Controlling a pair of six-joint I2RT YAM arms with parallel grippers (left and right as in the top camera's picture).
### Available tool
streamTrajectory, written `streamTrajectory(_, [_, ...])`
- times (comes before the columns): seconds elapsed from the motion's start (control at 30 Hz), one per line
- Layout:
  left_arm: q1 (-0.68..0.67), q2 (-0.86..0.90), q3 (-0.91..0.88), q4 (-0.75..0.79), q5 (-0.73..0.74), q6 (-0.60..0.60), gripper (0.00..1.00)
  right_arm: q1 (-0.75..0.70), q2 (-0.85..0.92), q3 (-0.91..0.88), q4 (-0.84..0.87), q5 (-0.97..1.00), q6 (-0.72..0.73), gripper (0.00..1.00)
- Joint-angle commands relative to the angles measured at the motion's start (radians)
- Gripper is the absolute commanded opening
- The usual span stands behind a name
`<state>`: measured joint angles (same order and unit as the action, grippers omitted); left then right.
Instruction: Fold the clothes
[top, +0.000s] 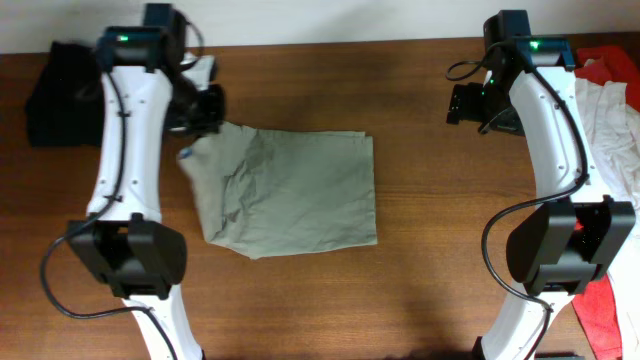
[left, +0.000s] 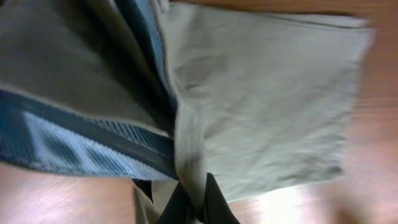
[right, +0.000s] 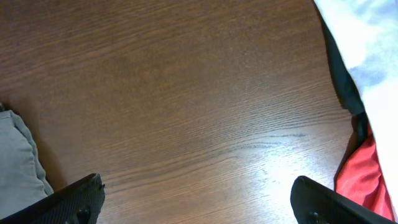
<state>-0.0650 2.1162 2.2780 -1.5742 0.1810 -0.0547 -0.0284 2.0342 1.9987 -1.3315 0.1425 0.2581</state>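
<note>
The khaki-beige shorts (top: 290, 190) lie folded on the brown table, left of centre. My left gripper (top: 205, 110) is at their far left corner, shut on a fold of the khaki cloth (left: 189, 155); the blue striped waistband lining (left: 74, 143) shows beside it. My right gripper (right: 199, 199) is open and empty above bare table at the far right (top: 480, 105). A white garment (top: 610, 120), a red garment (top: 605, 305) and a black garment (top: 55, 90) lie at the table's sides.
The white garment (right: 367, 43) and the red one (right: 360, 177) lie close to the right gripper's right finger. An edge of the shorts (right: 18, 155) shows at the lower left of the right wrist view. The black garment is behind the left arm.
</note>
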Motion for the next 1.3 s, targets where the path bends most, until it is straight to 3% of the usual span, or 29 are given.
streamTrajectory(0.0, [-0.106,-0.062,0.018,0.058,0.166,-0.013,0.01,0.002,-0.012,-0.001,0.0,0.02,0.0,0.99])
streamTrajectory(0.23, [-0.256,-0.062,0.018,0.069,0.195,-0.021,0.01,0.002,-0.012,-0.001,0.0,0.02,0.001,0.99])
streamTrajectory(0.47, [-0.023,-0.116,0.018,0.027,-0.033,-0.117,0.01,0.002,-0.012,-0.001,0.0,0.02,0.001,0.99])
streamTrajectory(0.57, [0.067,-0.159,0.018,0.0,-0.053,-0.116,0.01,0.002,-0.012,-0.001,0.0,0.02,0.0,0.99])
streamTrajectory(0.77, [0.101,-0.187,0.018,-0.074,-0.265,-0.159,0.01,0.002,-0.012,-0.001,0.0,0.02,0.0,0.99])
streamTrajectory(0.87, [0.101,-0.187,0.021,-0.084,-0.294,-0.169,0.01,0.002,-0.012,-0.001,0.0,0.02,0.001,0.99])
streamTrajectory(0.97, [0.082,-0.187,0.056,-0.087,-0.261,-0.184,0.01,0.002,-0.012,-0.001,0.0,0.02,0.001,0.99])
streamTrajectory(1.13, [-0.071,-0.185,0.066,-0.025,-0.232,-0.185,0.01,0.002,-0.012,-0.001,0.0,0.02,0.001,0.99])
streamTrajectory(1.27, [-0.112,-0.185,0.066,0.075,0.021,-0.208,0.01,0.002,-0.012,-0.001,0.0,0.02,0.001,0.99])
